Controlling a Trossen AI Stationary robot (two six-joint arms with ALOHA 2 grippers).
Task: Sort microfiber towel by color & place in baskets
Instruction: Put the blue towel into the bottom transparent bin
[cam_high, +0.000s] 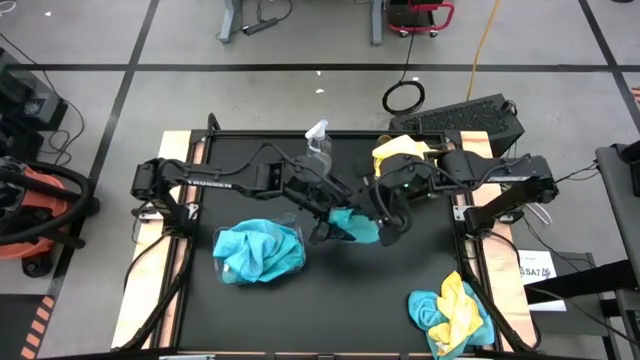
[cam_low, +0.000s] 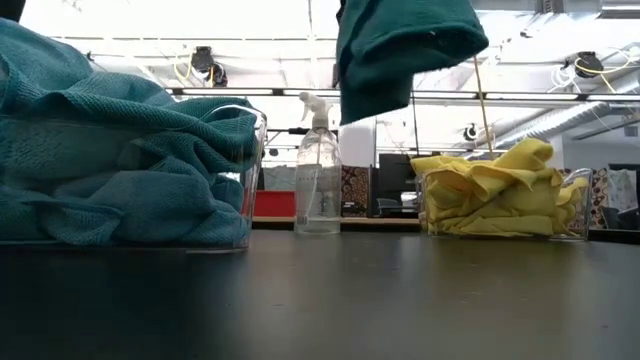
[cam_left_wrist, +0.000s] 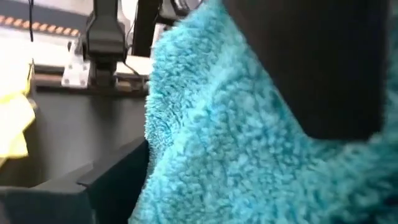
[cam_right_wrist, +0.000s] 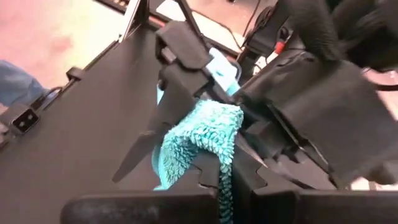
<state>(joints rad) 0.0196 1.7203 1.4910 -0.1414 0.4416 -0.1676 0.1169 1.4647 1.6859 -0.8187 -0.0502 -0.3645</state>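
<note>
- Your right pincer (cam_high: 385, 228) pinches a teal towel (cam_high: 355, 224) above mid-counter (cam_high: 330, 300).
- Your left pincer (cam_high: 325, 215) is spread beside that towel.
- More teal cloths fill the left basket (cam_high: 262, 251); yellow ones fill the far basket (cam_high: 400, 152).

**Black tabletop and what rests on it**

The tabletop (cam_high: 330, 290) is a dark matte surface with pale wooden strips along its left and right edges. On it stand two clear baskets: one (cam_high: 258, 250) heaped with teal cloths, one (cam_high: 402, 152) at the far edge holding yellow cloths. A clear spray bottle (cam_high: 318, 142) stands upright at the far edge. A loose pile (cam_high: 450, 312) of yellow and teal cloths lies near the front right corner.
</note>
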